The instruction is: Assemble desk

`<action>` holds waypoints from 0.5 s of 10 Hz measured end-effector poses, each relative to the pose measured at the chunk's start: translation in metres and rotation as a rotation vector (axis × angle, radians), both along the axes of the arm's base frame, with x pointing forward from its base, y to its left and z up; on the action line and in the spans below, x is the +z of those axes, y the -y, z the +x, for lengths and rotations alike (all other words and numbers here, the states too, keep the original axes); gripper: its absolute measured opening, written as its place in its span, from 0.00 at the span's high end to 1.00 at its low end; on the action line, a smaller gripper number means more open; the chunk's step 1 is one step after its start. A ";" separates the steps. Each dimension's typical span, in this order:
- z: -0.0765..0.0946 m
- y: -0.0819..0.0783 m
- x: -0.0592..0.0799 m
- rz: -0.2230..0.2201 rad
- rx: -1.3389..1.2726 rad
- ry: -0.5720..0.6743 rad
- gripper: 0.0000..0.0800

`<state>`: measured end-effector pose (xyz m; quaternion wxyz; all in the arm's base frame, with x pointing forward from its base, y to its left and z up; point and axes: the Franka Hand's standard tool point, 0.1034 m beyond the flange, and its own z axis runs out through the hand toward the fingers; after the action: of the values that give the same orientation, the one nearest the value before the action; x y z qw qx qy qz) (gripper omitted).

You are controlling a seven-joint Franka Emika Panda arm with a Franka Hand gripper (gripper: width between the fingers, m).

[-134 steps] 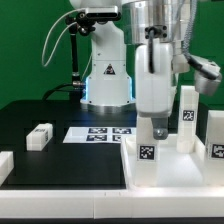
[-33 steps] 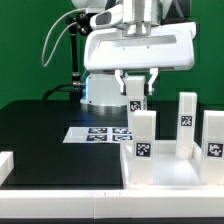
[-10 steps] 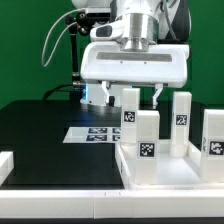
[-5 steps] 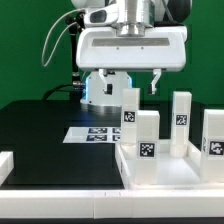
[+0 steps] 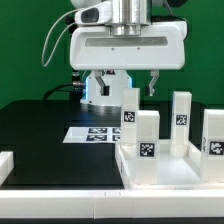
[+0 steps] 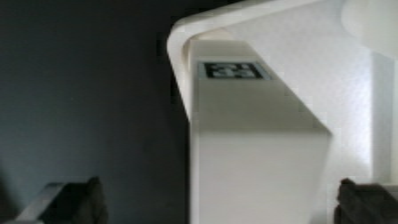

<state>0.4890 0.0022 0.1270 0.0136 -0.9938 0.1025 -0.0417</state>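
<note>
The white desk panel [image 5: 170, 180] lies at the exterior view's lower right. Four white legs stand upright on it: a back one [image 5: 130, 108], a front one [image 5: 146, 140], one [image 5: 180, 118] further right and one [image 5: 213, 135] at the right edge. My gripper [image 5: 129, 86] hangs open just above the back leg, with one finger on each side and touching nothing. In the wrist view the leg [image 6: 249, 140] with its tag [image 6: 233, 70] stands between my dark fingertips [image 6: 71, 205], and the gripper [image 6: 217, 206] is empty.
The marker board [image 5: 95, 133] lies on the black table [image 5: 40, 130] left of the panel. A white block [image 5: 5, 163] sits at the exterior view's left edge. The robot base [image 5: 105, 90] and green wall are behind.
The gripper has let go of the back leg and risen a little above it, jaws spread. The leg stays upright on the panel.
</note>
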 end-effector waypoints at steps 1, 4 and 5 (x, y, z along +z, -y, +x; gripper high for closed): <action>0.000 -0.002 -0.002 0.009 -0.015 -0.001 0.19; -0.008 -0.011 -0.012 0.028 -0.044 -0.023 0.19; -0.008 -0.010 -0.012 0.028 -0.046 -0.022 0.19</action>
<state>0.4813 0.0126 0.1148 0.0255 -0.9913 0.1258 -0.0297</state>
